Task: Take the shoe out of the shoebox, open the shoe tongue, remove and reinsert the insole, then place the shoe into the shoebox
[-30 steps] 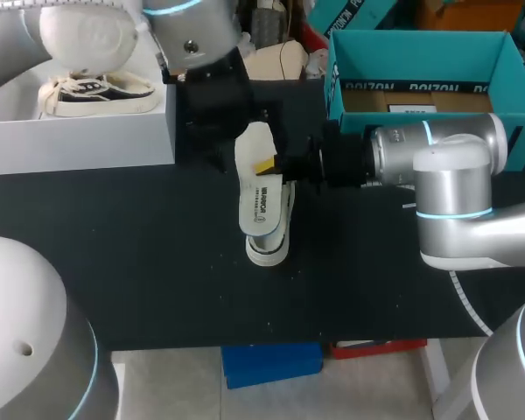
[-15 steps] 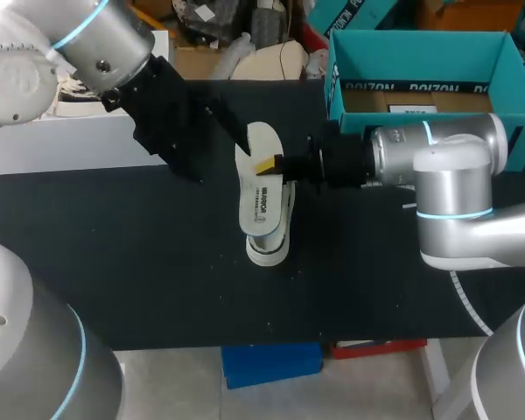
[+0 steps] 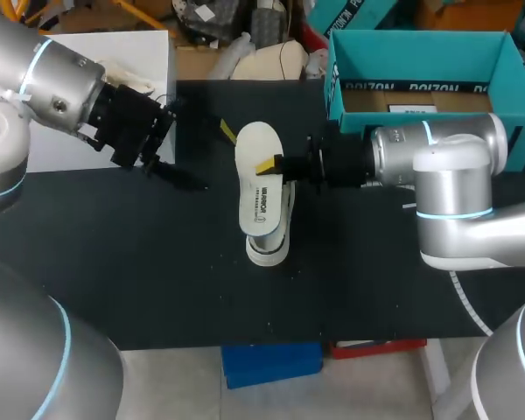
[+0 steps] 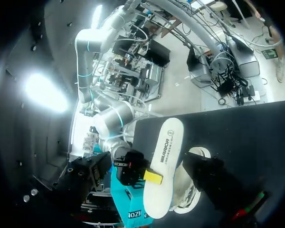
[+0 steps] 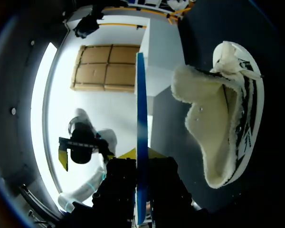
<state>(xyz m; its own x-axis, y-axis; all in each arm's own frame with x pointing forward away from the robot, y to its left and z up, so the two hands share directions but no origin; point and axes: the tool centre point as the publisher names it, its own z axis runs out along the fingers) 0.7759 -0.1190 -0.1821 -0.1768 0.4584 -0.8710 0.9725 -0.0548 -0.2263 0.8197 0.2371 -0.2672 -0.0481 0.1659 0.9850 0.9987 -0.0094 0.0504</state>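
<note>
Right pincer [image 3: 271, 164] is clamped on the long edge of the insole [image 3: 259, 188], about mid-length. In the right wrist view the insole sits edge-on between its fingers. The insole is out of the shoe [image 3: 271, 245] and held just over it. The shoe sits mid-tabletop [image 3: 157, 262], fleece lining exposed.

Left pincer [image 3: 214, 159] is spread wide and empty, left of the shoe and clear of it. White shoebox [image 3: 153, 52] is far left.

Handling, as a guess:
- **Insole:** thin, light and holds its shape, so the free ends stay straight. The mid-edge grip looks fine, but lead with the toe end.
- **Shoe:** soft and light, and the fleece will likely drag on the insole. It should skate unless the left pincer pins the heel collar.
</note>
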